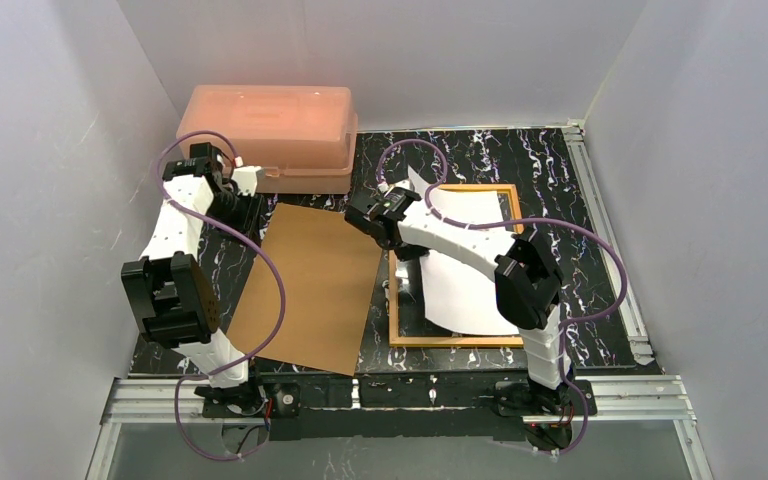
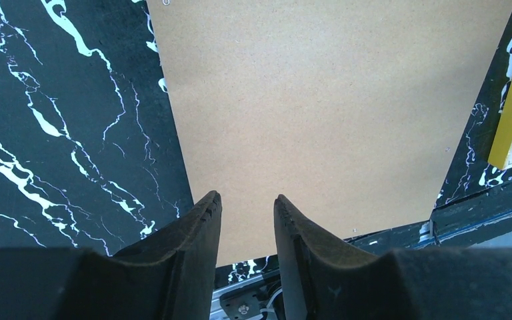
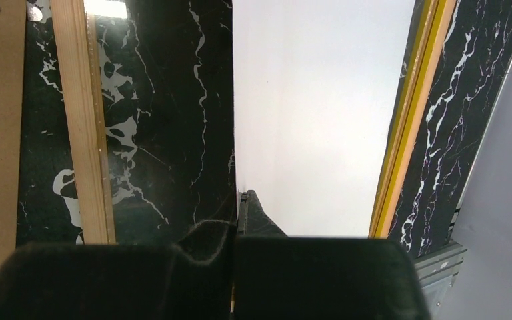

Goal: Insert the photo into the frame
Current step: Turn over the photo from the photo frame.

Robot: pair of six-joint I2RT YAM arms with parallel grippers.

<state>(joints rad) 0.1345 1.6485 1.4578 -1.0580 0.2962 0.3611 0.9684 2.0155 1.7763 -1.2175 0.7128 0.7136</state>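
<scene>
Top external view, listed near to far.

1. Brown backing board: laid flat and slightly askew on the black marbled surface, between the two arms and just left of the frame.
2. Frame: laid flat to the right of the board. Orange-brown rails are seen from above, and a yellow edge is seen in both wrist views.
3. Photo: plain white back uppermost, curled, spread over the right part of the frame's opening. The far left corner is raised. Bare surface is seen in the left part of the opening.
4. Right fingers: closed fully, with the photo's left edge pinched between them, over the frame's opening.
5. Left fingers: parted a moderate way, with nothing held between them, poised above the backing board.
6. Pink box: lidded, set at the far left of the surface, beyond the board.
</scene>
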